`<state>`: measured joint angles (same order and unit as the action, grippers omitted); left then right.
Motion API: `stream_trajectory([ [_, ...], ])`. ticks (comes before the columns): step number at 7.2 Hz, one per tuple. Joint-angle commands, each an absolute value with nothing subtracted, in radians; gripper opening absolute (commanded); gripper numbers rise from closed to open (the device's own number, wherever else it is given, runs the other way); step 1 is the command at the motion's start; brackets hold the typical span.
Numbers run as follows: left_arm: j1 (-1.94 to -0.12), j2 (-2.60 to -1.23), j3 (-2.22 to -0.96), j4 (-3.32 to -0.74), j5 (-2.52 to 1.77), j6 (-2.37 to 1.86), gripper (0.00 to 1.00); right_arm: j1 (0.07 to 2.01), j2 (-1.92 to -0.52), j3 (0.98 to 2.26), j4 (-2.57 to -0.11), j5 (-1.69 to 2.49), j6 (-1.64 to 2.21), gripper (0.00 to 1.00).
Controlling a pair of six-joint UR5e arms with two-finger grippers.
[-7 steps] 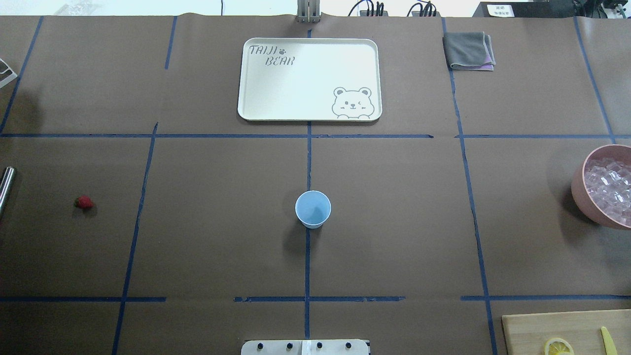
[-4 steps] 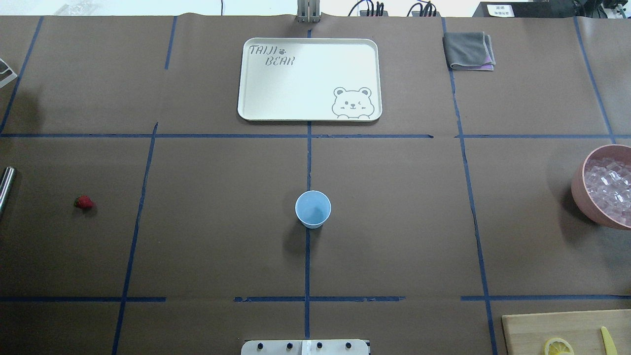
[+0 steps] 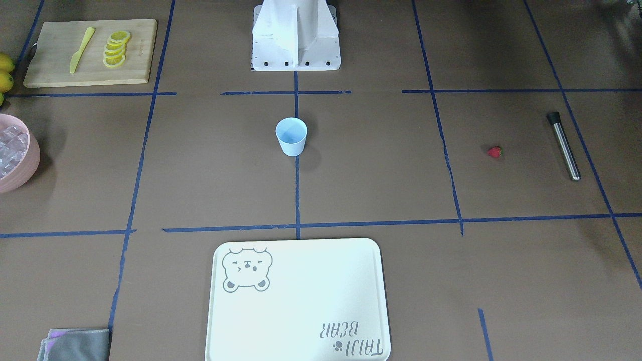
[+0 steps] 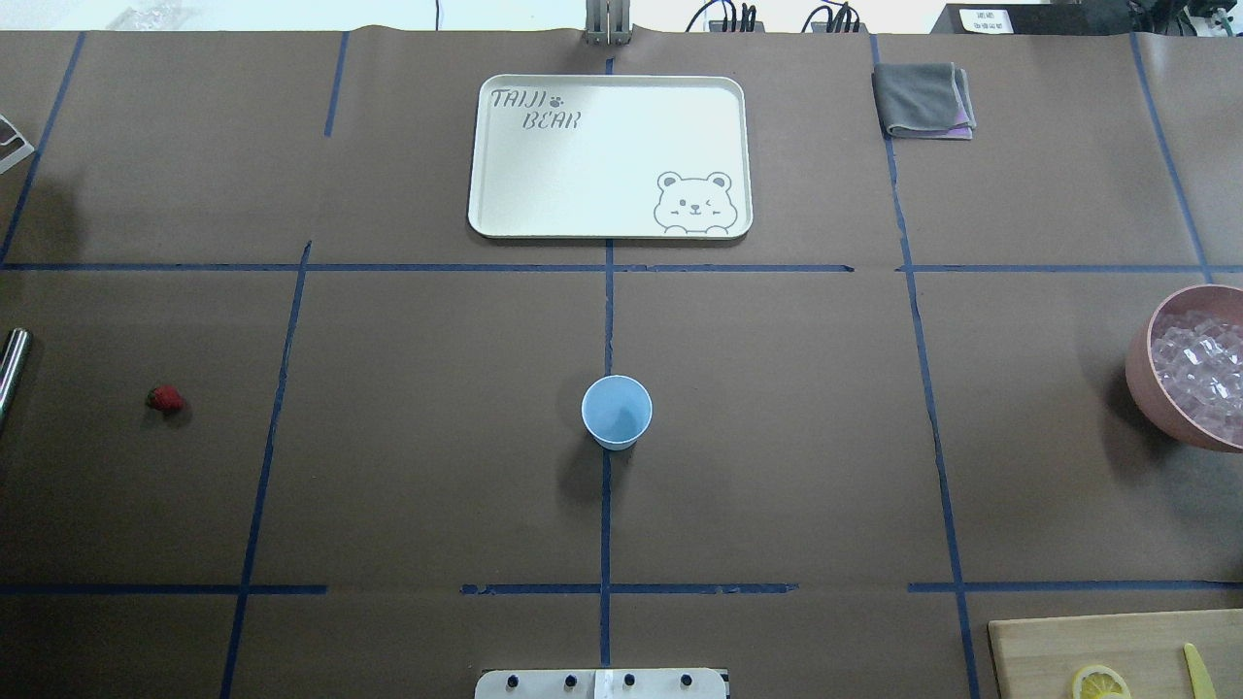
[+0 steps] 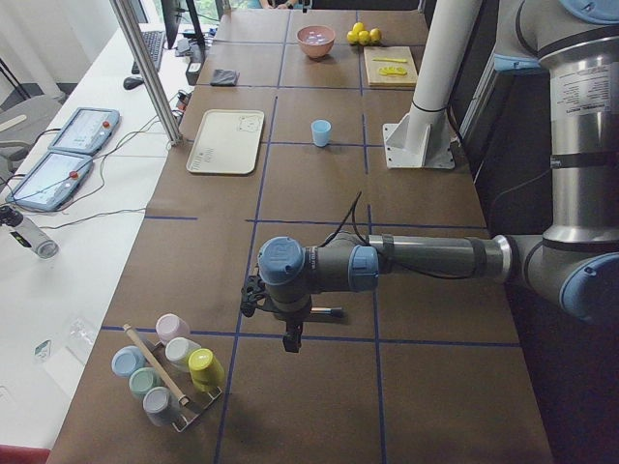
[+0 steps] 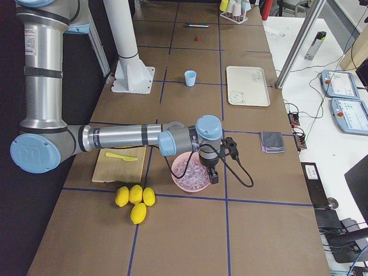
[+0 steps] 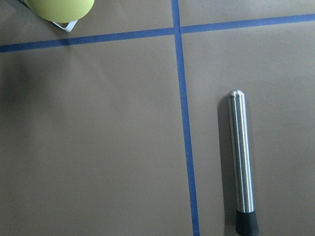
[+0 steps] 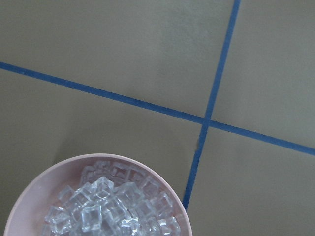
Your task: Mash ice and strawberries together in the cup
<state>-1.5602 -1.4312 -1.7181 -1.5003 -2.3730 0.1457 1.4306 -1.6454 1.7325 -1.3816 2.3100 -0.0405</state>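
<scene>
Nothing was mashed yet.
The bowl held the ice; I could not tell if the left hand or right hand was spread; the cup stood empty on the worktop; the strawberry lay far off.

Cup central — strawberry far left, ice in bowl far right

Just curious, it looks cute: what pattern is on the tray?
A grey winking bear and the words TAIJI BEAR on a cream tray, clearest in the overhead view.
</scene>
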Motion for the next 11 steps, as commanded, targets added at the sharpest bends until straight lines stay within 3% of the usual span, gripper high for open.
stream_trajectory([
  [1, -1.56, -1.431, -1.717, -1.5, -2.373, 0.146, 1.0, 1.291, -1.632, 1.735, -1.35, 2.265, -0.038, 0.99],
  [4, -1.559, -1.431, -1.717, -1.5, -2.373, 0.146, 1.0, 1.2, -1.646, 1.727, -1.315, 2.258, -0.02, 0.99],
  [11, -1.557, -1.431, -1.712, -1.502, -2.373, 0.147, 1.0, 1.192, -1.657, 1.68, -1.316, 2.264, -0.037, 0.97],
])
